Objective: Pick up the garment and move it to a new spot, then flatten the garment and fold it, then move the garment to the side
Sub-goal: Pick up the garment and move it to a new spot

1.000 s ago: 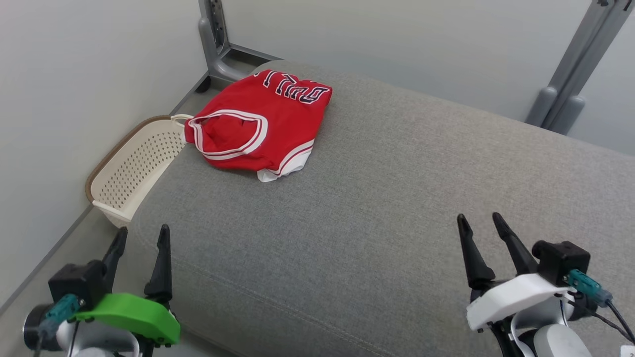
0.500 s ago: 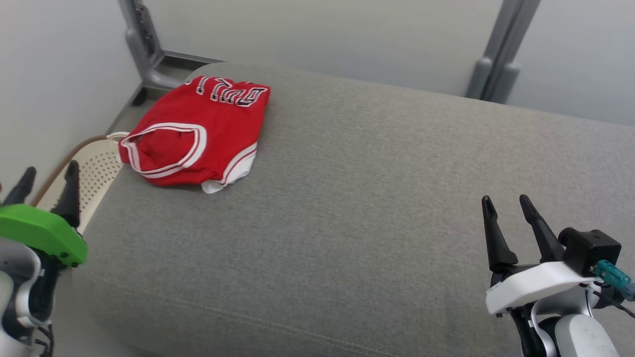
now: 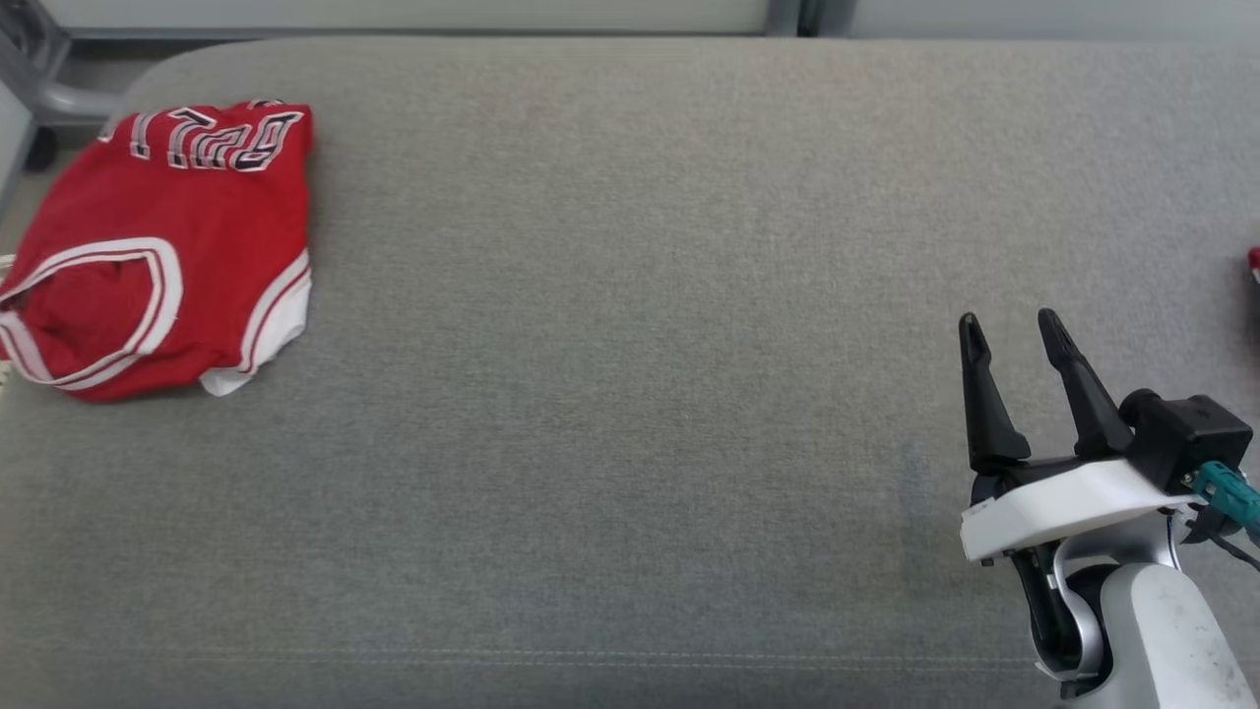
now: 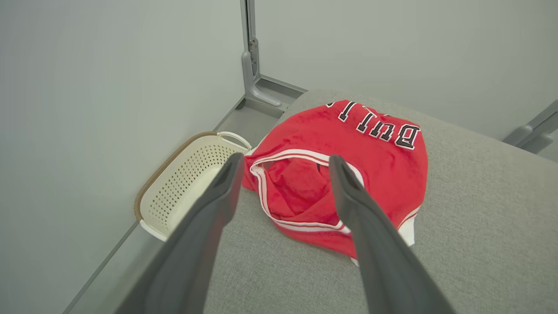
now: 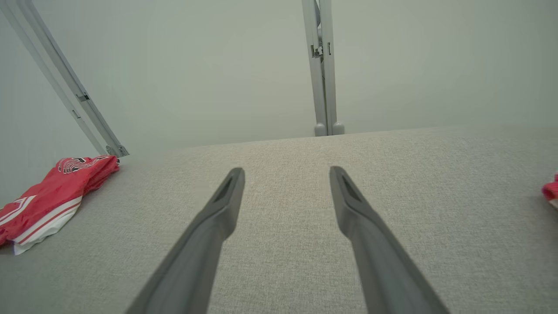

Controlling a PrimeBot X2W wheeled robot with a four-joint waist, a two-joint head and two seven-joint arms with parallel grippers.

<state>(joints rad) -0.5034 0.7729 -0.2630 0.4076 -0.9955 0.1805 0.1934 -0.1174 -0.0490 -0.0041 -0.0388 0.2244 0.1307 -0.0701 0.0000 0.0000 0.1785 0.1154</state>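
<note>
A cream perforated plastic basket [image 4: 187, 174] sits on the floor, just off the left edge of a wide grey fabric cushion [image 3: 630, 414]. At the cushion's far left corner lies a red basketball jersey [image 3: 187, 246] with white trim and black lettering. It is doubled into a rough, compact bundle, one trimmed opening facing up, and nothing is touching it.

The left claw [image 4: 285, 160] hangs in the air short of the jersey and points at it. Its two dark fingers are spread wide with nothing between them. The middle of the cushion is bare.

Over the near right part of the cushion, the right claw [image 3: 1009, 318] is likewise spread apart and empty, well away from the jersey. A scrap of red cloth [image 3: 1254, 261] peeks in at the cushion's right edge. What it is cannot be told.

The jersey looks folded and set aside, so this garment's round seems finished. The next move would likely be a reach toward the red cloth on the right.
</note>
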